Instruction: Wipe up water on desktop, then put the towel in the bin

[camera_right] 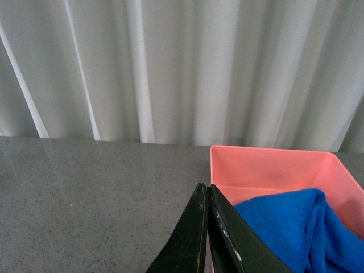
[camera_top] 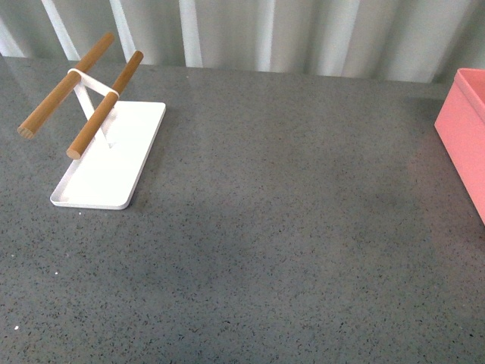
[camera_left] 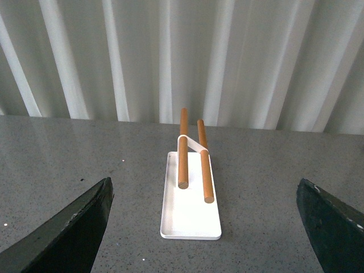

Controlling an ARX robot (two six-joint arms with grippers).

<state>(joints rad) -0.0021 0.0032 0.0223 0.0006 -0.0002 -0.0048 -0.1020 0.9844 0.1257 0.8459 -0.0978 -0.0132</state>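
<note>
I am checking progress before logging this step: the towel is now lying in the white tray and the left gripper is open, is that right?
Not quite. The towel is lying in the pink bin, not the white tray, as the right wrist view shows. The tray holds only its wooden rods. The left gripper is indeed open.

Dark tapered fingers (camera_left: pixel 79 227), scuffed edges

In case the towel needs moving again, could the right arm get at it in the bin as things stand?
Probably yes: the right gripper, jaws shut, sits right beside the blue towel in the open-topped pink bin, with nothing between them; it must open first.
</note>
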